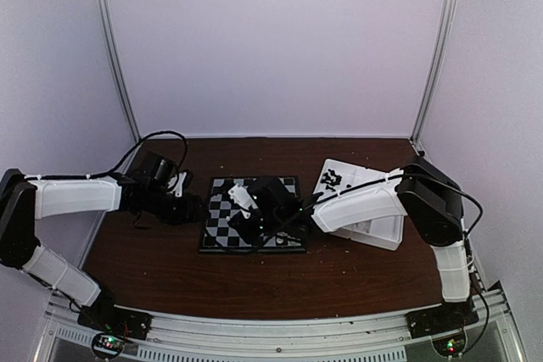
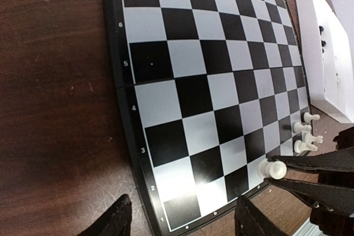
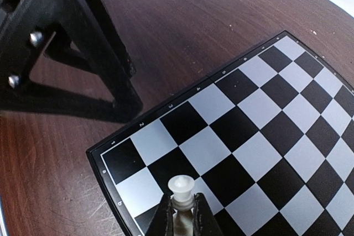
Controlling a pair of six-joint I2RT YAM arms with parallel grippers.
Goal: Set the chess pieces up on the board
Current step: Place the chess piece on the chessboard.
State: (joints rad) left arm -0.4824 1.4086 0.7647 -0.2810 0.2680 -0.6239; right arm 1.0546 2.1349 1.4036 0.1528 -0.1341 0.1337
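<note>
early stage: four white pieces (image 2: pixel 303 128) stand on the board (image 2: pixel 210 81). right gripper (image 3: pixel 181 214) clasps a white pawn (image 3: pixel 181 186). left gripper (image 2: pixel 182 214) is spread and empty. black pieces (image 1: pixel 333 178) lie in the tray (image 1: pixel 377 235).

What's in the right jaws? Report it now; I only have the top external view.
Observer: The right wrist view shows the right jaws shut on a white pawn, over the board near one corner.
Operator: Count the pieces already standing on the board.
Observer: The left wrist view shows four white pieces standing close together at the board's edge, beside the held pawn.
</note>
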